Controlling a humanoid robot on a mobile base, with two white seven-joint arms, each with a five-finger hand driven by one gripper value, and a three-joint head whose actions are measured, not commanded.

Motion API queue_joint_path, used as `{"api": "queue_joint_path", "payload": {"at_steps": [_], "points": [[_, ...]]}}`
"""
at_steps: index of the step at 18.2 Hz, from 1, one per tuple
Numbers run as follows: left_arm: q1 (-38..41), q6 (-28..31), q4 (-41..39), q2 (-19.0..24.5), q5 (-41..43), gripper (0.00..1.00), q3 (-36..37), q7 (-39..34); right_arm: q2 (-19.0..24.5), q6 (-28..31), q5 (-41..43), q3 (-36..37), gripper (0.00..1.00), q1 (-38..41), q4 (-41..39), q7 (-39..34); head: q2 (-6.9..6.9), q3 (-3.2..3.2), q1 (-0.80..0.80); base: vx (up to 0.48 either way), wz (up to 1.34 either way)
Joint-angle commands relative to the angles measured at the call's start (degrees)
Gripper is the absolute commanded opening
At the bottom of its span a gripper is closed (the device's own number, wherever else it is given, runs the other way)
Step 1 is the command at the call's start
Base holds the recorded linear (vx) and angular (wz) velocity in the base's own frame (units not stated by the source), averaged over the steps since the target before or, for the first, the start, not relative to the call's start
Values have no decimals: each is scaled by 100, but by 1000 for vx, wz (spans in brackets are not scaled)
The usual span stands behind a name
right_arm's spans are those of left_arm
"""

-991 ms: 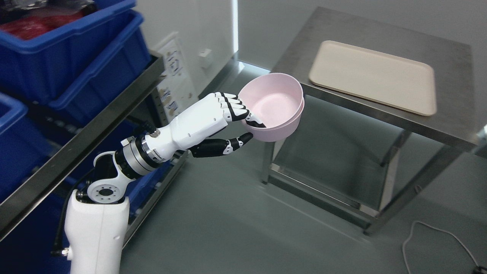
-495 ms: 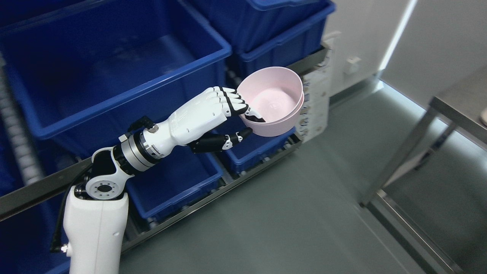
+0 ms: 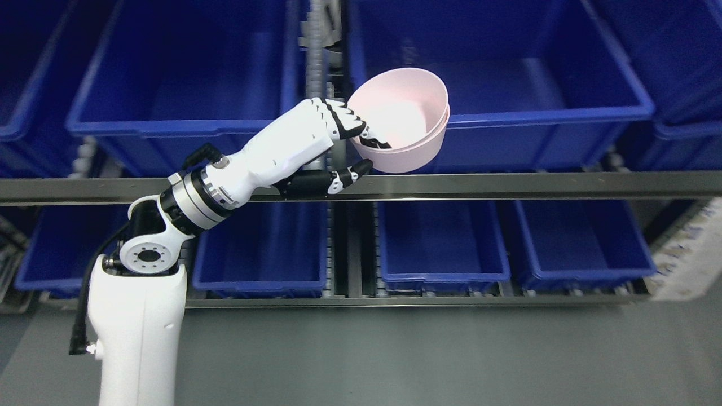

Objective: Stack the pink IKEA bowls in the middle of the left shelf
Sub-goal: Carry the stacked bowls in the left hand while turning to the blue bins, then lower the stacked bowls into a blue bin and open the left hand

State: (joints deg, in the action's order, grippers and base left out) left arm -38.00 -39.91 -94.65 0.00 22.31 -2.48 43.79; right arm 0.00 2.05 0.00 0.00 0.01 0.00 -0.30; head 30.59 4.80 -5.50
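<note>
**Pink bowls held in front of the shelf**

The left robot hand point(image 3: 344, 149) grips the pink bowls point(image 3: 401, 127) at their near rim: the fingers point(image 3: 345, 121) are curled over the edge into the inside, and the thumb point(image 3: 351, 173) presses from below. There are two bowls, one nested in the other, tilted so the opening faces the camera. They are in the air, in front of the metal shelf rail point(image 3: 507, 185) and of the upper right blue bin point(image 3: 496, 84), touching neither as far as one can see.

Beside it, the upper left blue bin point(image 3: 186, 79) stands behind the forearm. Between the two upper bins runs a grey roller track point(image 3: 316, 34). Under the rail there is a row of lower blue bins point(image 3: 440, 242), and below them the grey floor point(image 3: 428, 355).

The bowls hide a part of the right bin's front wall. The upper bins are cut off by the top edge. At the right edge a pale printed sheet point(image 3: 691, 254) is blurred and cannot be read.
</note>
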Motion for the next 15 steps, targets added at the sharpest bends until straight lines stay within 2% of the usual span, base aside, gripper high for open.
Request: {"api": "queue_joint_path", "payload": {"at_steps": [1, 7, 15], "points": [[-410, 194, -1, 100, 80, 1, -59, 25, -100, -3, 0, 62, 100, 8, -193, -5, 0, 0, 0, 15, 1070], [-735, 606, 69, 100, 344, 2, 37, 112, -100, -3, 0, 62, 100, 8, -193, -5, 0, 0, 0, 86, 739], [-920, 1415, 289, 100, 1266, 2, -103, 271, -100, -3, 0, 62, 100, 8, -193, -5, 0, 0, 0, 158, 287]]}}
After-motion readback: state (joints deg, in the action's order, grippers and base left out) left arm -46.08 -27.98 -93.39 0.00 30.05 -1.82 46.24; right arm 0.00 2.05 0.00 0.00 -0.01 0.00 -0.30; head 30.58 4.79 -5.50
